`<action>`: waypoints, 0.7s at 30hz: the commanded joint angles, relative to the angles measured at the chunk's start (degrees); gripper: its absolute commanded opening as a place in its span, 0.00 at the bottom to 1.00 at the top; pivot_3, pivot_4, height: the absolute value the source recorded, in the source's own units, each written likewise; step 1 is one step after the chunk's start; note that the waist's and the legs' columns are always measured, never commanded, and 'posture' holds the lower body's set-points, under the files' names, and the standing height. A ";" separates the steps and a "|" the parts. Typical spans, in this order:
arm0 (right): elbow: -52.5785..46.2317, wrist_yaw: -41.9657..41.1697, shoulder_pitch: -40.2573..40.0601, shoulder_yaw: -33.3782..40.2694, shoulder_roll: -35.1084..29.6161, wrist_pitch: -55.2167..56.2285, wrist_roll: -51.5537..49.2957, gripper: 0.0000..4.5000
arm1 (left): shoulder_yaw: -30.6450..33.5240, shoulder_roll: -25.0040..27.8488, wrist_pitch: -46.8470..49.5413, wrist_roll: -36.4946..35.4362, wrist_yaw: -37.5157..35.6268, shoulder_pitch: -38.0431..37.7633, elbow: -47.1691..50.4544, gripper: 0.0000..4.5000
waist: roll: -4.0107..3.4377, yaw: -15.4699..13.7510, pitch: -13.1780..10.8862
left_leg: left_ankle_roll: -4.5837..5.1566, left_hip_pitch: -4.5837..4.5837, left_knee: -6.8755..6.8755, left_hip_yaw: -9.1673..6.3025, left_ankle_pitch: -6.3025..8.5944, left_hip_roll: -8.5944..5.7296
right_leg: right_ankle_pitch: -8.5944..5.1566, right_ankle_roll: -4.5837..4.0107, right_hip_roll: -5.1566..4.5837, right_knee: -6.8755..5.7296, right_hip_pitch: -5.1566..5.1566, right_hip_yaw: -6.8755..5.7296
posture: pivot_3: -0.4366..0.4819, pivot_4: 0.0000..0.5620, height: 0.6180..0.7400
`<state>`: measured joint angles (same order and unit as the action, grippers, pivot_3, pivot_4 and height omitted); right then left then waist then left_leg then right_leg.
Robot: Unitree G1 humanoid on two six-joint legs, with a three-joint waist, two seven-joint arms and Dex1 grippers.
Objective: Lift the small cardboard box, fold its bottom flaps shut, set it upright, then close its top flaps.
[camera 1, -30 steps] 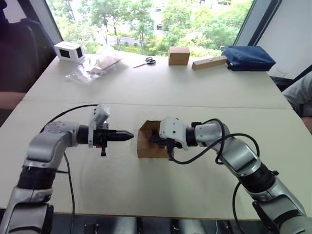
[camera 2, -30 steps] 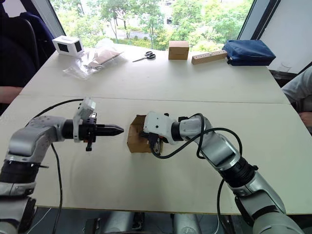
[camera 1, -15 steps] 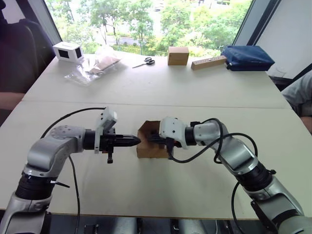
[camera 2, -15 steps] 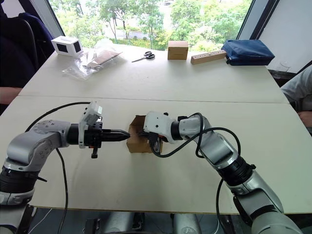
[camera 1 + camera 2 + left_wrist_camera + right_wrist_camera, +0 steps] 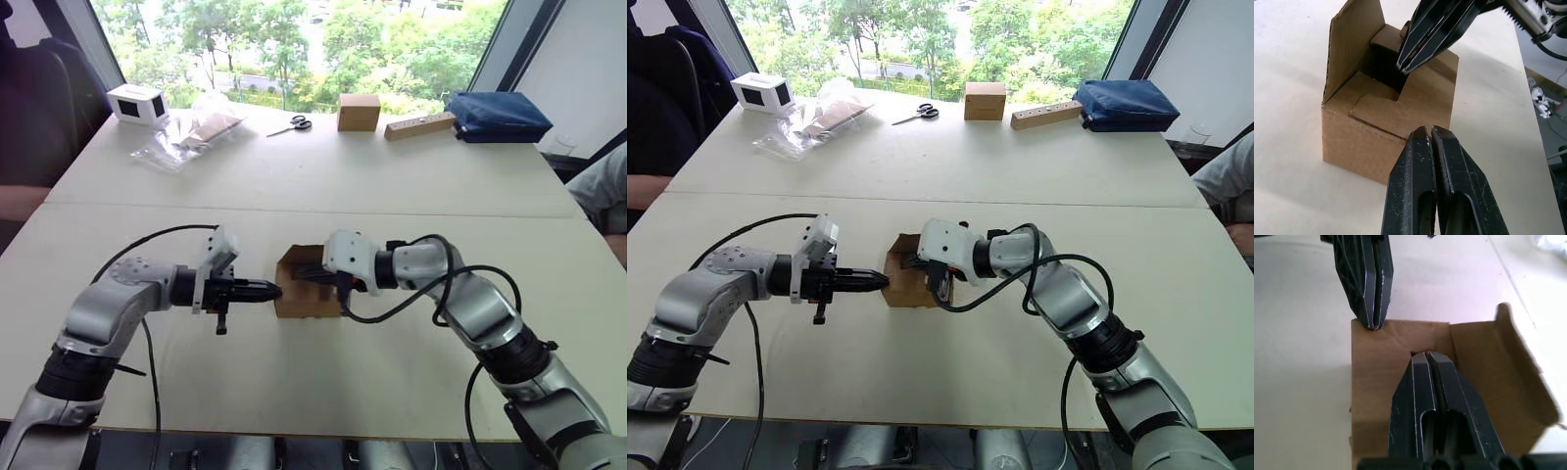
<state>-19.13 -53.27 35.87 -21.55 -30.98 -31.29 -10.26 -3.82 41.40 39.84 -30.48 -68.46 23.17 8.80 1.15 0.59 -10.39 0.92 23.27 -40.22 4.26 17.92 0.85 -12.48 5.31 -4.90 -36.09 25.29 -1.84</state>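
Presently: small cardboard box (image 5: pixel 1386 117) upright on table (image 5: pixel 392 186), mid-front, between arms. Top flaps (image 5: pixel 1378 105) partly folded, one flap erect, gap remaining. Left gripper (image 5: pixel 1429 131) fingers pressed together, empty, tip at box edge. Right gripper (image 5: pixel 1426 355) likewise closed, pushing into top. Final closing evidently unfinished.

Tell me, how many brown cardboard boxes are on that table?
2. One box sits near the front, between the left end effector and the right end effector, its top partly open. A closed cube stands at the far edge by the window.
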 commanded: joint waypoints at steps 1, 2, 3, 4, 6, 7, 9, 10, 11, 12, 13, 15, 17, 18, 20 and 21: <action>-5.24 -1.57 0.74 6.97 -0.19 -4.10 -7.60 0.00 | -0.25 -0.60 0.27 -0.27 0.91 0.25 -0.01 0.02 | 0.00 -0.06 0.00 | 0.00 0.00 0.00 0.00 0.00 0.00 | 0.00 0.00 0.00 0.00 0.00 0.00 | 0.48 0.27 1.00; -5.21 -1.70 1.46 8.12 -0.37 -5.06 -8.68 0.00 | -0.13 -0.69 0.43 -0.47 1.02 0.29 0.14 0.02 | 0.01 -0.09 0.00 | 0.01 0.00 0.00 -0.01 0.01 0.01 | 0.00 0.00 -0.01 0.00 -0.02 -0.01 | 0.48 0.27 1.00; -4.55 -0.96 2.46 10.07 0.80 -5.90 -10.53 0.00 | -0.08 -0.71 0.43 -0.51 1.08 0.32 0.21 0.02 | 0.00 -0.08 0.00 | 0.01 0.00 0.00 -0.01 0.01 0.01 | 0.00 0.00 -0.01 0.00 -0.02 0.00 | 0.48 0.27 1.00; -4.07 -0.34 3.17 11.42 1.67 -6.50 -11.88 0.00 | -0.06 -0.73 0.43 -0.53 1.13 0.34 0.25 0.02 | 0.00 -0.05 0.00 | 0.02 -0.01 0.00 -0.01 0.01 0.01 | 0.00 0.00 -0.01 0.00 -0.03 0.00 | 0.48 0.27 1.00; -1.72 1.52 4.43 13.57 4.07 -4.96 -12.96 0.00 | -0.10 -0.79 0.36 -0.55 1.22 0.28 0.26 0.02 | 0.00 0.02 0.00 | 0.02 -0.03 0.00 -0.01 0.01 0.01 | 0.00 0.00 -0.01 -0.01 -0.04 0.00 | 0.48 0.27 1.00; -0.64 2.24 4.83 13.91 4.79 -3.71 -12.56 0.00 | -0.13 -0.79 0.27 -0.52 1.23 0.24 0.23 0.02 | 0.00 0.03 0.00 | 0.02 -0.04 0.00 -0.01 0.01 0.01 | 0.00 0.00 -0.01 -0.01 -0.03 0.00 | 0.48 0.27 1.00; 1.66 3.31 5.44 13.20 5.35 -1.08 -10.15 0.00 | -0.20 -0.76 0.24 -0.52 1.27 0.26 0.23 0.02 | 0.00 -0.01 0.00 | 0.02 -0.05 0.02 0.00 0.01 0.01 | 0.00 0.00 0.00 -0.01 -0.04 0.00 | 0.48 0.27 1.00; 4.05 3.99 5.90 10.55 4.49 1.81 -5.86 0.00 | -0.25 -0.76 0.20 -0.48 1.29 0.28 0.19 0.02 | 0.00 -0.05 0.00 | 0.02 -0.04 0.03 0.00 0.01 0.01 | 0.00 0.00 0.00 0.00 -0.04 -0.01 | 0.48 0.27 1.00; 7.09 5.25 6.62 7.40 3.64 4.37 -1.00 0.00 | -0.24 -0.76 0.27 -0.51 1.36 0.33 0.20 0.02 | 0.00 -0.03 0.00 | 0.02 -0.04 0.03 0.01 0.01 0.00 | 0.00 0.00 -0.01 0.01 -0.04 0.00 | 0.48 0.27 1.00; 9.34 6.09 7.14 5.27 3.11 6.26 2.34 0.00 | -0.25 -0.78 0.31 -0.53 1.41 0.41 0.16 0.02 | 0.00 0.06 0.00 | 0.02 -0.04 0.03 0.03 0.01 -0.02 | 0.00 0.00 -0.02 0.01 -0.04 0.01 | 0.48 0.27 1.00; 10.91 6.13 7.44 3.43 2.68 6.95 4.41 0.00 | -0.21 -0.78 0.30 -0.49 1.52 0.43 0.10 0.02 | 0.00 0.13 0.00 | 0.02 -0.06 0.03 0.05 0.01 -0.03 | 0.00 0.00 -0.03 0.00 -0.04 0.03 | 0.48 0.27 1.00; 11.30 4.74 7.03 1.62 2.27 6.37 5.17 0.00 | -0.08 -0.80 0.21 -0.38 1.80 0.37 -0.02 0.02 | -0.01 0.08 0.00 | 0.01 -0.05 0.03 0.07 0.01 -0.05 | 0.00 0.00 -0.02 0.00 -0.03 0.03 | 0.48 0.27 1.00; 10.65 3.58 6.23 0.86 2.03 5.78 5.22 0.00 | -0.02 -0.79 0.18 -0.38 1.91 0.33 -0.03 0.02 | -0.02 0.12 -0.01 | -0.07 -0.02 0.06 0.07 -0.04 -0.04 | 0.00 0.00 -0.02 0.00 0.03 0.03 | 0.48 0.27 1.00; 10.50 3.41 6.06 0.79 2.06 5.43 5.28 0.00 | -0.01 -0.78 0.20 -0.42 1.92 0.33 -0.02 0.02 | -0.02 0.13 -0.01 | -0.11 -0.02 0.06 0.07 -0.06 -0.03 | 0.00 0.00 -0.01 0.00 0.03 0.03 | 0.48 0.27 1.00; 9.33 2.12 5.27 0.45 1.63 5.13 4.99 0.00 | -0.01 -0.75 0.22 -0.53 1.92 0.27 0.12 0.02 | -0.02 0.08 -0.01 | -0.10 -0.02 0.06 0.06 -0.06 -0.02 | 0.00 0.00 -0.02 0.00 0.02 0.03 | 0.48 0.27 1.00; 8.30 1.44 4.72 0.57 1.53 4.65 4.29 0.00 | 0.00 -0.76 0.21 -0.57 1.95 0.25 0.15 0.02 | -0.02 0.04 -0.01 | -0.05 -0.02 0.06 0.06 -0.03 -0.02 | 0.00 0.00 -0.02 0.00 0.01 0.03 | 0.48 0.27 1.00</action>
<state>-7.25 -50.53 40.81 -21.79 -28.66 -26.23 -5.23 -3.78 40.47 39.92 -31.11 -67.01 23.21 8.54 1.13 0.63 -10.39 0.93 23.24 -40.16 4.31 17.92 0.83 -12.48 5.31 -4.92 -36.10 25.30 -1.82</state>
